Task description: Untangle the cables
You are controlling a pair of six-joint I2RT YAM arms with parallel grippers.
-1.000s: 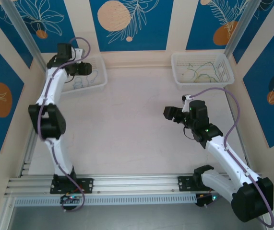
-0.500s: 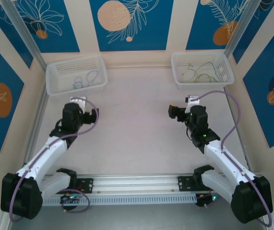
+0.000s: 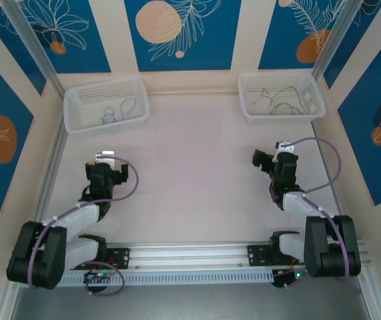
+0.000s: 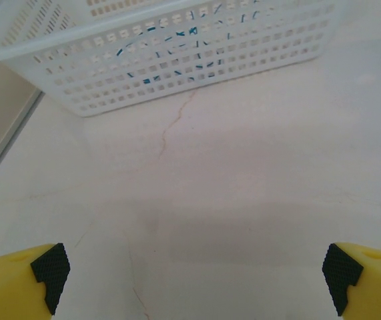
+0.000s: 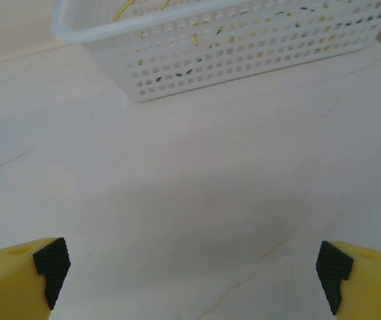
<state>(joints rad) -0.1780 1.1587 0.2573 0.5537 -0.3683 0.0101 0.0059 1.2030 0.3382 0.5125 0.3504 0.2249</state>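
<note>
Thin blue cables (image 3: 118, 110) lie curled in the white basket at the back left; through its mesh in the left wrist view they show as blue cables (image 4: 177, 53). Green and pale yellow cables (image 3: 280, 101) lie tangled in the back right basket, and the right wrist view catches these green and yellow cables (image 5: 243, 33) through the mesh. My left gripper (image 3: 110, 170) (image 4: 193, 273) is low over bare table, open, nothing between its pads (image 4: 50, 273). My right gripper (image 3: 269, 159) (image 5: 190, 270) is open too, over bare table, well short of its basket.
The left basket (image 3: 70, 107) and right basket (image 3: 247, 100) stand against the back wall. Metal rails run along the left side (image 3: 43, 193) and the near edge (image 3: 190, 253). Free marble table (image 3: 190, 167) lies between the arms.
The left arm has left the back left basket and folded down toward the near edge. The right arm has drawn back and to the right. Both grippers stay open and hold nothing.
</note>
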